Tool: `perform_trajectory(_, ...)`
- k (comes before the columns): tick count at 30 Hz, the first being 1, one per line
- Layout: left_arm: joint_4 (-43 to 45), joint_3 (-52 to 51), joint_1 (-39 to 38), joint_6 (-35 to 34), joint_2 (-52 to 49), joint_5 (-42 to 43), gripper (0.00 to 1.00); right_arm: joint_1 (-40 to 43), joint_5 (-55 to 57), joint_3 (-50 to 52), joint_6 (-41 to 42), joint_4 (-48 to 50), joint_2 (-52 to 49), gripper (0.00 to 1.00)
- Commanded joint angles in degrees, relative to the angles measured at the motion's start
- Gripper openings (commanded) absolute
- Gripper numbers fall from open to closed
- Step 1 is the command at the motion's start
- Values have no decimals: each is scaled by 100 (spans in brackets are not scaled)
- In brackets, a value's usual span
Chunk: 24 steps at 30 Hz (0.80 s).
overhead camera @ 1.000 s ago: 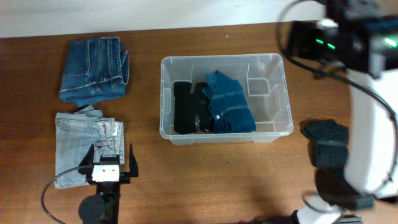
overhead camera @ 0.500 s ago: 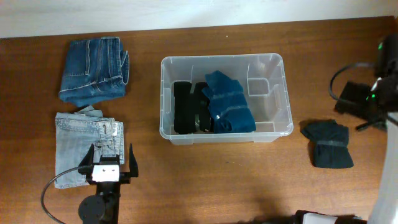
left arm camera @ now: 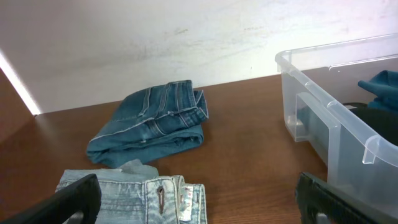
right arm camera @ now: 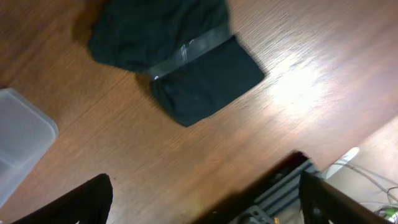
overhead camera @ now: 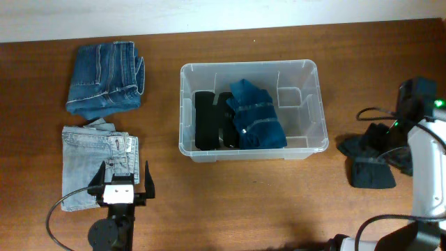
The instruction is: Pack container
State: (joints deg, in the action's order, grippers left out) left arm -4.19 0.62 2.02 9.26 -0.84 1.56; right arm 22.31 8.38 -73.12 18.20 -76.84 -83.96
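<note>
Currently the left gripper [overhead camera: 125, 174] hangs with fingers wide over the light jeans [overhead camera: 87, 160] at the left of the desk [overhead camera: 230, 202]. The container [overhead camera: 301, 122] sits mid-desk, holding a black garment [overhead camera: 208, 122] and a teal garment [overhead camera: 258, 118]. Right of it, the right gripper [right arm camera: 202, 202], fingers wide, hovers above a dark folded garment [right arm camera: 186, 68]. This looks like the pick step. The next move would be to descend, pinch the cloth and carry it into the container.

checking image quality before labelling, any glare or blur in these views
Right wrist: bright glare on the table right of the dark garment, and the right fingers are soft dark blobs in the bottom corners. Left wrist: a bright streak crosses the wall at the left edge; the left fingers blur too. Overhead: even light, the container sharp.
</note>
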Motion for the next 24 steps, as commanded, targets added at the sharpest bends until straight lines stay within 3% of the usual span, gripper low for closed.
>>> perform_trajectory(1, -39, -11, 24, 72, 55, 63, 99, 17, -262, 535, -2, 295, 7, 88)
perform_trajectory(8, -39, -11, 24, 72, 55, 61, 99, 17, -286, 1305, -42, 1139, -4, 92)
perform_trajectory(20, -39, -11, 24, 72, 55, 63, 99, 17, -284, 1574, -42, 2083, -20, 97)
perform_trajectory(22, -39, -11, 24, 72, 55, 63, 99, 17, -284, 1620, -42, 2240, -31, 91)
perform_trajectory(24, -39, -11, 24, 72, 55, 63, 99, 17, -282, 1670, -42, 2400, -70, 70)
